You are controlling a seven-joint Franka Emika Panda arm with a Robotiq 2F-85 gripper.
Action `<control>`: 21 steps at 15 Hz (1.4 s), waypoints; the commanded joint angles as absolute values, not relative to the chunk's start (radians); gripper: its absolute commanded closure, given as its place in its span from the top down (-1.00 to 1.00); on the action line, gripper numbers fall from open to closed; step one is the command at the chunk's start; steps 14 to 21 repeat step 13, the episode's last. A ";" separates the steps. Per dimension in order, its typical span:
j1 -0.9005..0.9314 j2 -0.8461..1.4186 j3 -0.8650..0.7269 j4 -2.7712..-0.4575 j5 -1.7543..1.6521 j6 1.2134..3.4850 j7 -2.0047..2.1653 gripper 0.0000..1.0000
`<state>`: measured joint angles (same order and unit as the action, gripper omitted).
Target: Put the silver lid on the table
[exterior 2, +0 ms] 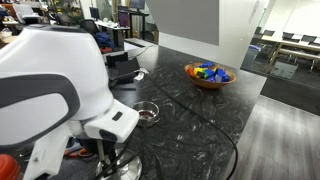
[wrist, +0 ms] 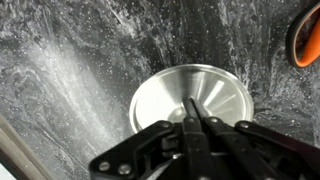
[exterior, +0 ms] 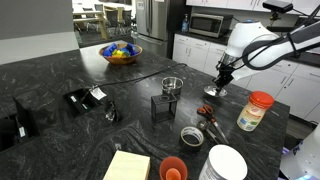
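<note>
The silver lid (wrist: 190, 92) is a small round shiny disc on or just above the black table (wrist: 70, 60). In the wrist view my gripper (wrist: 193, 103) has its two fingers pressed together, with their tips at the lid's centre, shut on the lid's middle. In an exterior view the gripper (exterior: 222, 80) stands upright over the lid (exterior: 213, 94) near the table's far edge (exterior: 60, 70). In an exterior view the lid (exterior 2: 126, 170) shows partly under the white arm.
A jar with an orange-red cap (exterior: 256, 110) stands next to the lid. A metal cup (exterior: 171, 86), a dark holder (exterior: 165, 106), an orange cup (exterior: 173, 168), a can with a white lid (exterior: 226, 163) and a bowl of colourful blocks are on the table.
</note>
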<state>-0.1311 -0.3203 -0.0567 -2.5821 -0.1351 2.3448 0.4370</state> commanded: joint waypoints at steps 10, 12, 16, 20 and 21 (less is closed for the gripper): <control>-0.153 -0.338 -0.029 -2.584 -0.139 2.339 0.444 -0.14; -0.154 -0.338 -0.029 -2.585 -0.139 2.339 0.444 -0.14; -0.154 -0.338 -0.029 -2.585 -0.139 2.339 0.444 -0.14; -0.154 -0.338 -0.029 -2.585 -0.139 2.339 0.444 -0.14; -0.154 -0.338 -0.029 -2.585 -0.139 2.339 0.444 -0.14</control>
